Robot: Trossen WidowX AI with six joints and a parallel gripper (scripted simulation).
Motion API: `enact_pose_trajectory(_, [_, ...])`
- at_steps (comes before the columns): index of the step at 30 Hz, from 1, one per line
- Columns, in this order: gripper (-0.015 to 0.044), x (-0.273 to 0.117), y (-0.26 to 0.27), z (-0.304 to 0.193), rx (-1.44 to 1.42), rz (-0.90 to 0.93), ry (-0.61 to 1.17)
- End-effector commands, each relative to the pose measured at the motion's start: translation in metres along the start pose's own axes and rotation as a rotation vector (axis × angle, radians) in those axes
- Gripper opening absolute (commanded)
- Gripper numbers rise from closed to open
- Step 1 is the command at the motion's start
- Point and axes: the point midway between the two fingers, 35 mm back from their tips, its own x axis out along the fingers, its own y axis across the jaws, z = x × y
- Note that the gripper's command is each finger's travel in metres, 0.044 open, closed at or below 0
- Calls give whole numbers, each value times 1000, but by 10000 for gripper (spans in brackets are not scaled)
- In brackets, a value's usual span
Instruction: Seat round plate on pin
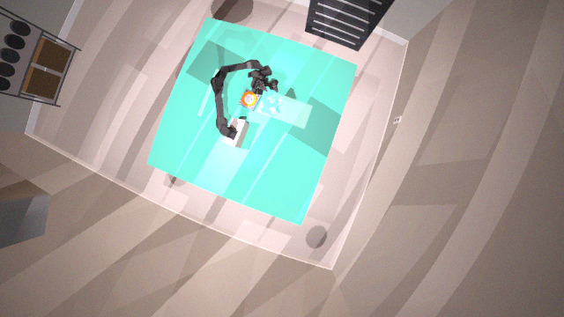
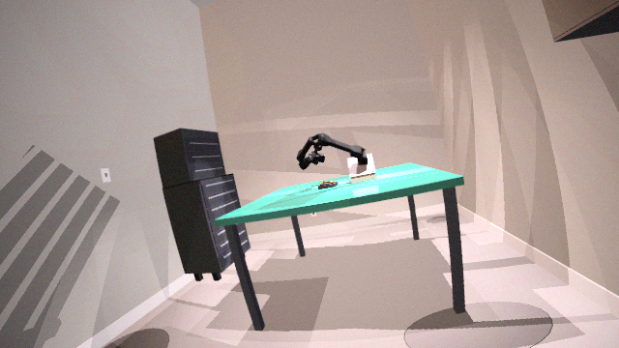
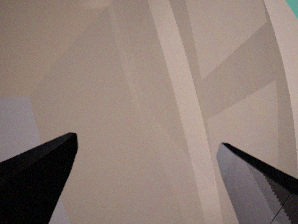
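The round plate [image 1: 248,99] [image 2: 328,183] shows as a small orange ring with a pale middle, on the square grey base [image 1: 254,106] on the table. The tab, hole and pin are too small to make out, and I cannot tell whether the plate lies flat or tilted. My gripper [image 3: 149,146] is open, with nothing between its fingers. In the exterior view it hangs in the air above the table, well clear of the plate. The wrist view shows the room's wall and floor, not the plate.
The arm stands on a white block [image 1: 241,133] [image 2: 362,170] on the green table [image 1: 273,176] [image 2: 411,181]. Pale patches lie beside the base. A dark drawer cabinet [image 1: 344,22] [image 2: 193,217] stands beyond the table.
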Motion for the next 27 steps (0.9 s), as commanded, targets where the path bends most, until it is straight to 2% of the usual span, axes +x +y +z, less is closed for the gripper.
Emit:
enact_pose_trajectory(1, [374, 0, 0, 2, 19, -9, -14])
enact_pose_trajectory(3, [321, -3, 0, 20, 172, -73, -129])
enact_pose_trajectory(8, [190, -36, -6, 83, 704, -226, -628])
enact_pose_trajectory(11, [111, -51, -10, 96, 833, -241, -784])
enact_pose_trajectory(15, [6, -101, -13, 125, 1115, -209, -1250])
enact_pose_trajectory(16, [0, -115, -11, 131, 1163, -181, -1372])
enact_pose_trajectory(18, [0, -123, -10, 134, 1187, -161, -1444])
enact_pose_trajectory(19, [0, -134, -7, 137, 1212, -132, -1534])
enact_pose_trajectory(23, [0, -186, 15, 151, 1236, 89, -1978])
enact_pose_trajectory(27, [0, -203, 27, 155, 1202, 195, -2120])
